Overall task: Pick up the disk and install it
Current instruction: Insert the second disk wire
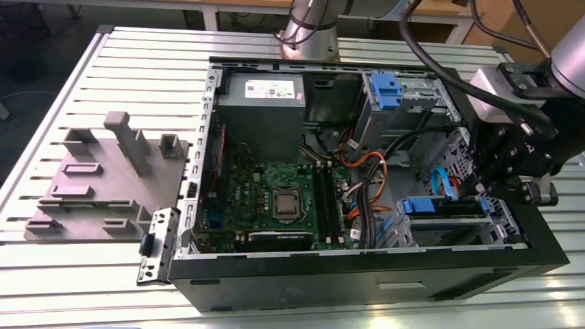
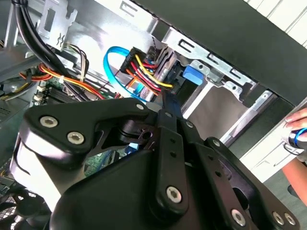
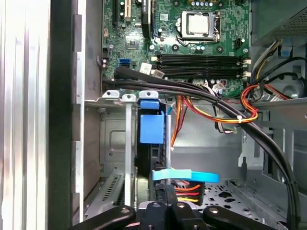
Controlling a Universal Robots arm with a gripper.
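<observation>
The disk (image 3: 151, 129) sits in its bay just beyond the jaws (closed, empty).

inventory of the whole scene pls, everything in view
PC case: 1, black, open on the slatted table
Motherboard: 1, green, case floor
Power-supply box: 1, grey, far case corner
Disk: 1, blue-fronted, in the near metal cage under the gripper
Other caddy: 1, blue-fronted, far cage
Fixture block: 1, grey, on the table at the exterior view's left
Person's hand: 1, beside the case in the second wrist view
Gripper: 1, black, over the disk's cables
</observation>
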